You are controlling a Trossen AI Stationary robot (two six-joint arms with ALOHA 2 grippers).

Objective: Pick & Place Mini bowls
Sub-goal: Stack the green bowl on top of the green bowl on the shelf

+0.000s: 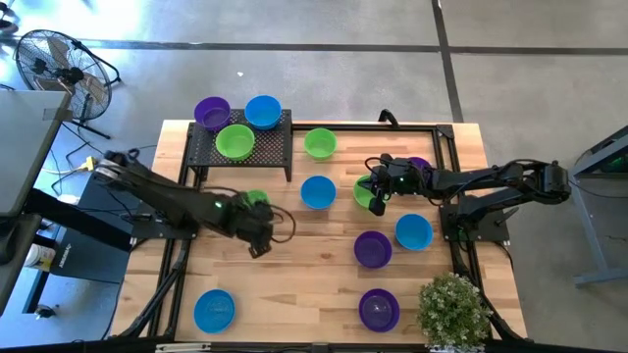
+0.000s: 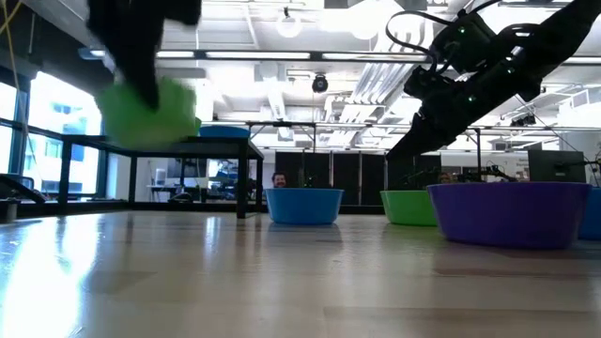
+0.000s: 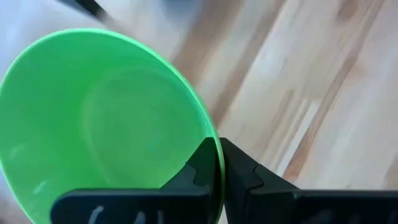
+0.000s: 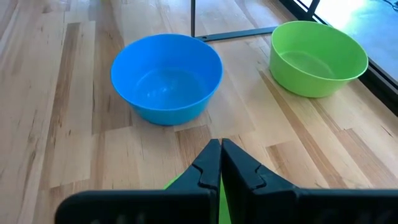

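The left gripper [image 3: 221, 171] is clamped on the rim of a green bowl [image 3: 106, 124], one finger inside the wall and one outside, and holds it lifted off the tabletop [image 1: 294, 294], just in front of the black mesh rack [image 1: 265, 147]; the bowl hangs tilted, its mouth turned sideways toward the wrist camera rather than up, and there is nothing in it. Across the tabletop the right gripper [image 4: 219, 163] hovers shut and empty above a second green bowl [image 1: 365, 193] near the middle, only a sliver of green showing beneath its fingers. Just ahead of it a blue bowl [image 4: 166, 78] sits upright and empty, with another green bowl [image 4: 317, 57] upright and empty beyond, near the rack's leg. On the rack stand three bowls, purple [image 1: 211, 112], blue [image 1: 263, 111] and green [image 1: 235, 141], all mouth up. More blue and purple bowls stand upright toward the near edge, by a small potted plant [image 1: 453, 309]
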